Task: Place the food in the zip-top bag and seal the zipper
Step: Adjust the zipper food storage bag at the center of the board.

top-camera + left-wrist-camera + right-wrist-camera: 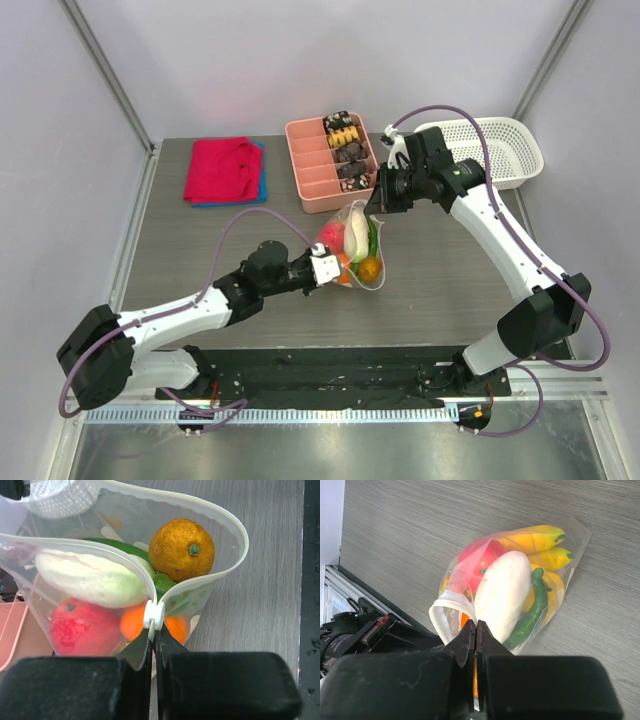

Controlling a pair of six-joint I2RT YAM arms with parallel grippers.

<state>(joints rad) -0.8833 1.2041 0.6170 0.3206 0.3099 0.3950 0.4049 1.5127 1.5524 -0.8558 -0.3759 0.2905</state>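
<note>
The clear zip-top bag (357, 245) is held up over the table between both grippers, with its mouth open. Inside it are an orange (181, 550), a red apple (82, 630), a white and green piece (90, 577), yellow bananas (540, 537) and a green piece (532, 610). My left gripper (153, 630) is shut on the tab of the white slider (154, 615) at one end of the pale zipper (230, 525). In the top view the left gripper (328, 266) is at the bag's near left. My right gripper (476, 625) is shut on the bag's mouth edge, at the bag's far side (377, 207).
A pink divided tray (330, 165) with dark snacks stands just behind the bag. A white mesh basket (500, 140) is at the back right, and a red cloth (222, 170) on a blue one at the back left. The table's front edge (330, 350) is near.
</note>
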